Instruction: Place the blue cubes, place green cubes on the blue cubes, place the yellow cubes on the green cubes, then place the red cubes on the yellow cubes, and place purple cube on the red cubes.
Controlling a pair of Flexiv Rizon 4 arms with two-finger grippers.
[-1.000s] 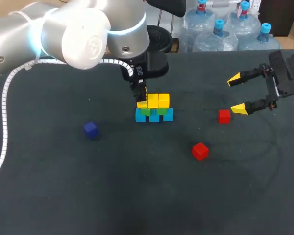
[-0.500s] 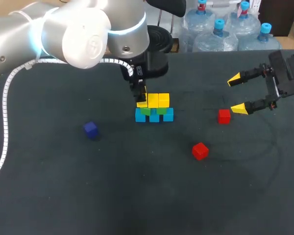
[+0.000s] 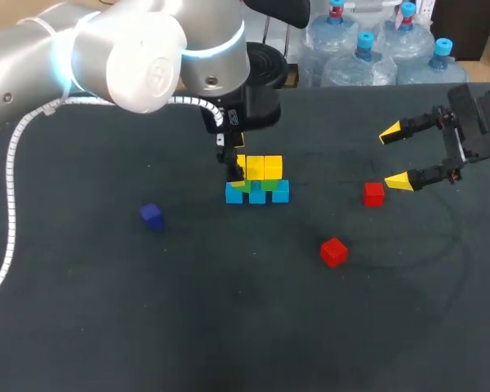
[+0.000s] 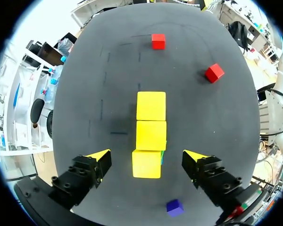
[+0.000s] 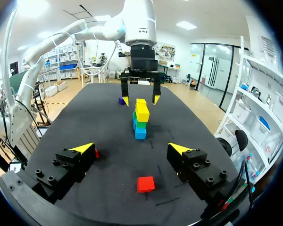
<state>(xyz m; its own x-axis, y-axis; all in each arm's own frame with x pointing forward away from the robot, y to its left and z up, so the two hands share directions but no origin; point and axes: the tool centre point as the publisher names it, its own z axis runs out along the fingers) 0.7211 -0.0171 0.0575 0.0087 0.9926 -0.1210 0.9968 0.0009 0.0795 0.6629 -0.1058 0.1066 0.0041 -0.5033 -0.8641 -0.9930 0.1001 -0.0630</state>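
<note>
**Left gripper** (image 4: 147,159): its fingers (image 4: 96,162) stand wide apart, one on each side of the nearest of three yellow cubes (image 4: 151,135). There is a gap on both sides, so nothing is gripped or touched. The yellow cubes lie in a straight row running away from the gripper and form the top layer of the stack (image 5: 140,120). Below them sit the green cubes (image 3: 269,185), and at the bottom the blue cubes (image 3: 280,192) rest on the dark table (image 3: 229,327). The left arm comes in from the 10 o'clock corner of the head view and hangs over the 9 o'clock end of the stack.

**Right gripper** (image 5: 132,149): its fingers are also spread wide, with nothing held between them. It hovers well apart from the stack, at about 3 o'clock from it.

**Loose cubes**, with the stack as dial centre in the head view:
- The first red cube (image 3: 374,193) lies at 3 o'clock, on the table near the right gripper's fingertips and touching neither.
- The second red cube (image 3: 333,251) lies between 4 and 5 o'clock.
- The purple cube (image 3: 152,216) lies alone between 8 and 9 o'clock.
</note>
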